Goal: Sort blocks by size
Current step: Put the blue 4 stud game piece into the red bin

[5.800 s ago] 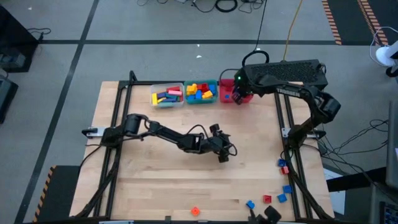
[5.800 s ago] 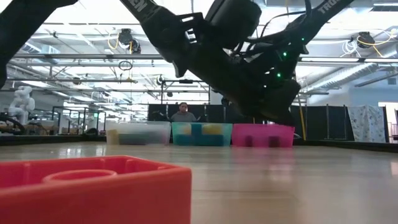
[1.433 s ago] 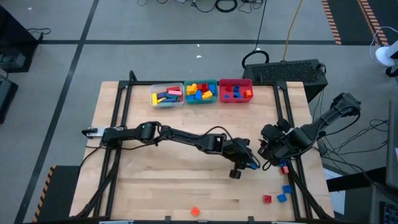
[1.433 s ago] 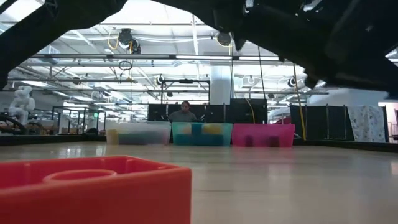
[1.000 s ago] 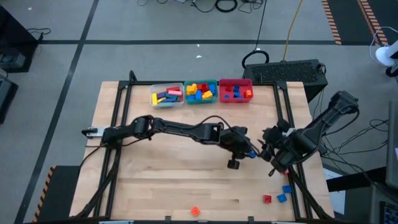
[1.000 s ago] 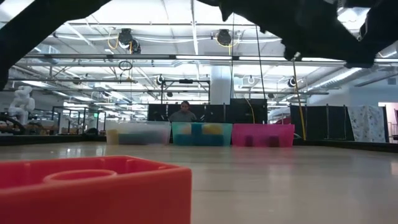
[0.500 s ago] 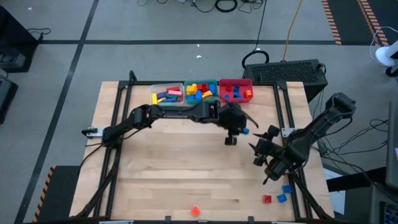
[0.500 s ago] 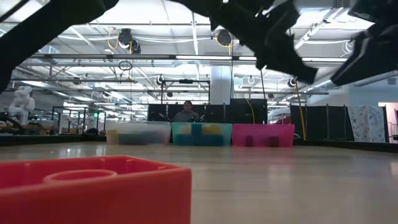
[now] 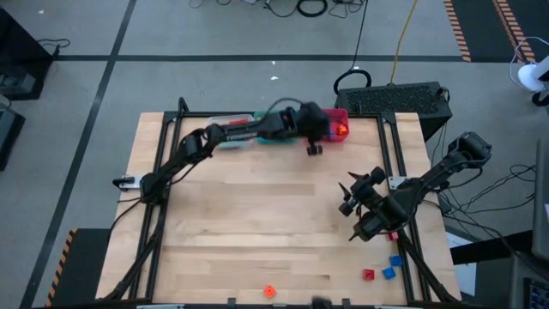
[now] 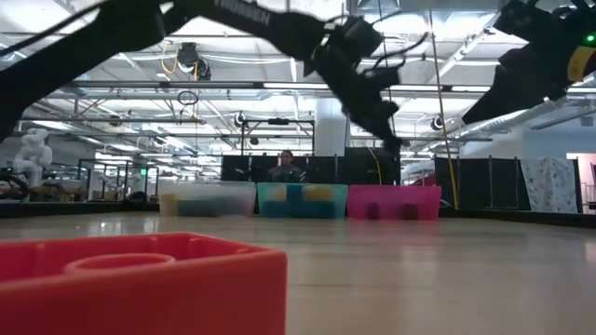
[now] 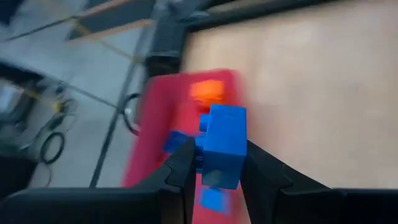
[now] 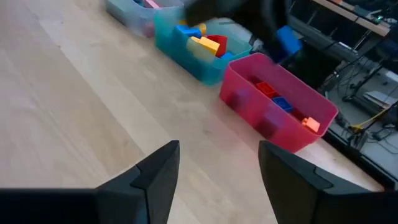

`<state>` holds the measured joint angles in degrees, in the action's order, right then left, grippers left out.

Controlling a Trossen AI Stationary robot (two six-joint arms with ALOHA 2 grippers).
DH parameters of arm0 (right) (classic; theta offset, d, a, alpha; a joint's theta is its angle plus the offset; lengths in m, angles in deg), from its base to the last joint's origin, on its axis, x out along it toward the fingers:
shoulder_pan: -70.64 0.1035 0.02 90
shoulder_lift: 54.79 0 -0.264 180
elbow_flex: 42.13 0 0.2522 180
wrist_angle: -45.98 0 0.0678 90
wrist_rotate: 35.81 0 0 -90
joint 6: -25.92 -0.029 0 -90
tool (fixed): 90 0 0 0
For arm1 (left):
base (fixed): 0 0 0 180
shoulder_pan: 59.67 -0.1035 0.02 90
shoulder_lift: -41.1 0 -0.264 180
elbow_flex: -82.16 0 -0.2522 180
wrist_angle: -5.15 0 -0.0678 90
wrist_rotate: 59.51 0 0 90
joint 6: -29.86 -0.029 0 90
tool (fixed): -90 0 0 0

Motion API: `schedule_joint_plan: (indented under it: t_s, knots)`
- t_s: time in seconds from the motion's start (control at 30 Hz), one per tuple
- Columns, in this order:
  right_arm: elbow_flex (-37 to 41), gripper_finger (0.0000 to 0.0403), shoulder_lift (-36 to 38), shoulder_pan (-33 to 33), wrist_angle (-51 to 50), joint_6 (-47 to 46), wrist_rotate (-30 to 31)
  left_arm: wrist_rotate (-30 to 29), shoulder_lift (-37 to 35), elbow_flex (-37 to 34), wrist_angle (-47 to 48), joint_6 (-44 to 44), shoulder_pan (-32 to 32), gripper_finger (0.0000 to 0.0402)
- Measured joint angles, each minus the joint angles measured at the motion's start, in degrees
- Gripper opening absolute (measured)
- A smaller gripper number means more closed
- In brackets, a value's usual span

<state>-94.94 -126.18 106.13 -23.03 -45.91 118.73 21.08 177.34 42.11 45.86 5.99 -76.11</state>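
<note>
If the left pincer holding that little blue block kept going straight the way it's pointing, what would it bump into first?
Most likely the red bin. The left pincer, shut on the blue block, points down into it, toward the small blocks inside, though depth is hard to judge.

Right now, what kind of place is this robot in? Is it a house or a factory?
Probably a big robotics lab or workshop, not a house. Beyond the wooden table the low view shows a high ceiling with pipes and lights, more equipment rigs, and a person sitting behind the bins.

Overhead looking down, low table-level, both wrists facing red bin (image 12: 280, 106)
</note>
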Motion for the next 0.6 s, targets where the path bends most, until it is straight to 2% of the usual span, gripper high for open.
schedule_joint_plan:
  t_s: [0.1, 0.27, 0.6]
  knots:
    - [0.0, 0.0203, 0.0, 0.0, 1.1, 0.3, -0.1, 1.2, 1.4, 0.0, -2.7, 2.4, -4.2, 0.0095]
    - [0.0, 0.0203, 0.0, 0.0, 1.4, 0.5, -0.5, 8.4, 4.4, 0.0, -5.7, 8.1, -9.2, 0.0115]
    - [0.0, 0.0203, 0.0, 0.0, 1.2, 0.4, -1.7, 9.3, 4.7, 0.0, -4.7, 8.3, -9.0, 0.0128]
